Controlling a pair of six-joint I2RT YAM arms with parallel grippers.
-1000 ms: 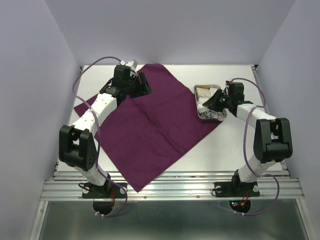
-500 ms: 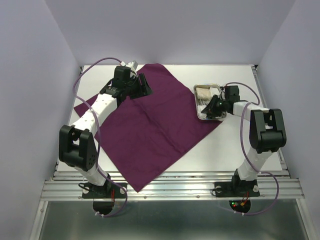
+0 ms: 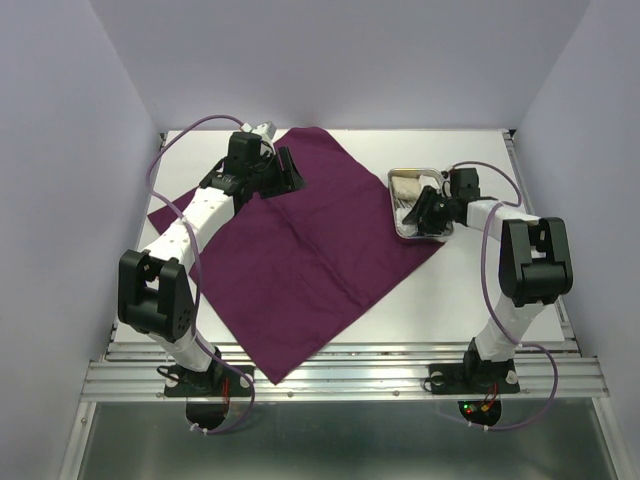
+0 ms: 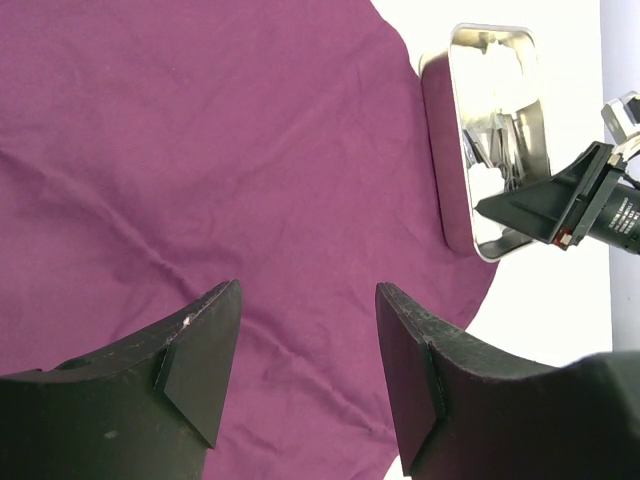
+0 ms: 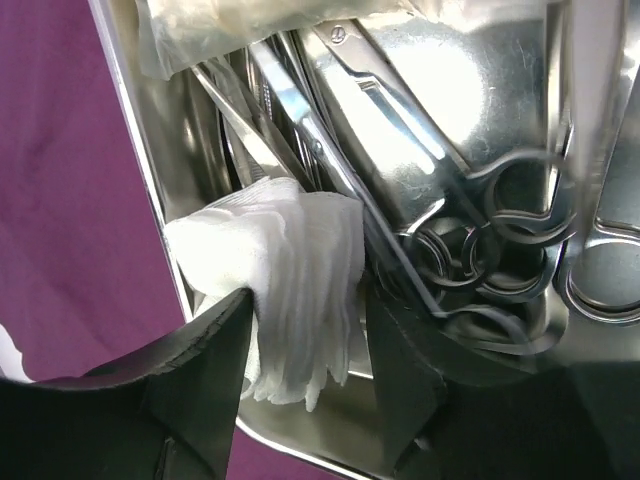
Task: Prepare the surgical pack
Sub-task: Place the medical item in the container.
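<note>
Most of the job looks to lie ahead. The purple cloth wrap (image 3: 300, 250) lies spread flat on the desk (image 3: 470, 300) as a diamond, with no corner folded over. The steel tray (image 3: 392, 176) sits at the wrap's right edge, partly on the cloth and not at its middle. Loading seems well on: the scissor-like instruments (image 5: 470, 230) lie in the tray, and a white gauze wad (image 5: 290, 270) rests on its floor against the near wall (more gauze shows at the tray's far end).

The right claw (image 5: 308, 300) is down inside the tray, its jaws apart astride that wad, which looks loose rather than pinched. The left claw (image 4: 308, 300) hangs spread and empty over the cloth's far-left part. By my judgement, what remains is centring the tray on the wrap and folding the corners over it.
</note>
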